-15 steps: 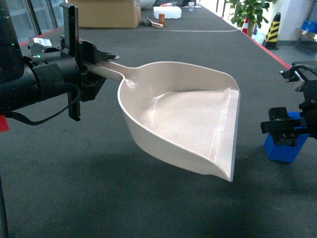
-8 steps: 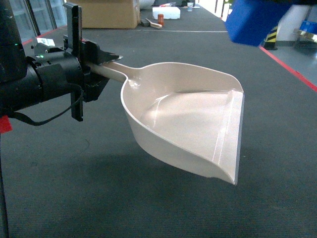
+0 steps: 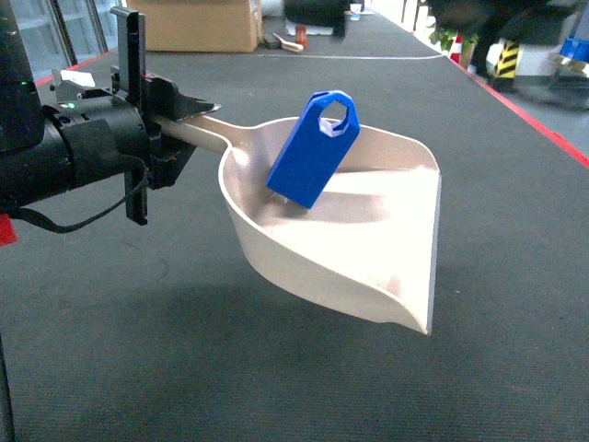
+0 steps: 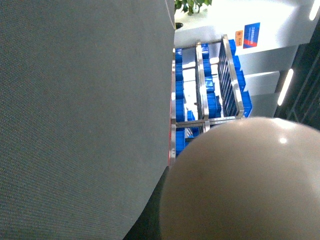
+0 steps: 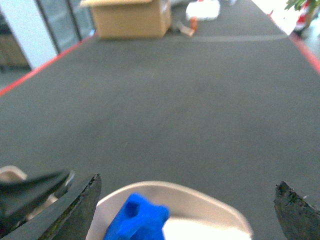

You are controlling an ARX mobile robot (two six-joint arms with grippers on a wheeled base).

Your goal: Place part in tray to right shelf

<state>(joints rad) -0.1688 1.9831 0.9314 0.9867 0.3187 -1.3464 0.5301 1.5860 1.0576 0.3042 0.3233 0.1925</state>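
Observation:
The beige tray (image 3: pixel 368 249) hangs level above the grey carpet, and my left gripper (image 3: pixel 175 120) is shut on its long handle. The blue part (image 3: pixel 313 152) stands tilted inside the tray near the back wall, with its hexagonal hole uppermost and its lower end at the tray floor. From above, my right gripper (image 5: pixel 186 185) is open, its two dark fingertips (image 5: pixel 85 200) wide apart. The part (image 5: pixel 137 220) and the tray rim (image 5: pixel 200 195) lie below it, untouched. The tray's rounded underside (image 4: pixel 240 185) fills the lower right of the left wrist view. Beyond it stands the right shelf (image 4: pixel 199 75), a steel rack holding blue crates.
A cardboard box (image 3: pixel 198 23) sits far back on the carpet. A red floor line (image 3: pixel 534 120) runs along the right, with a yellow-black cone (image 3: pixel 506 55) beyond it. Dark blurred shapes cross the head view's top edge.
The right gripper lifted the part from low on the right, carried it over the tray and let go. The part now sits in the tray. The tray has barely moved.

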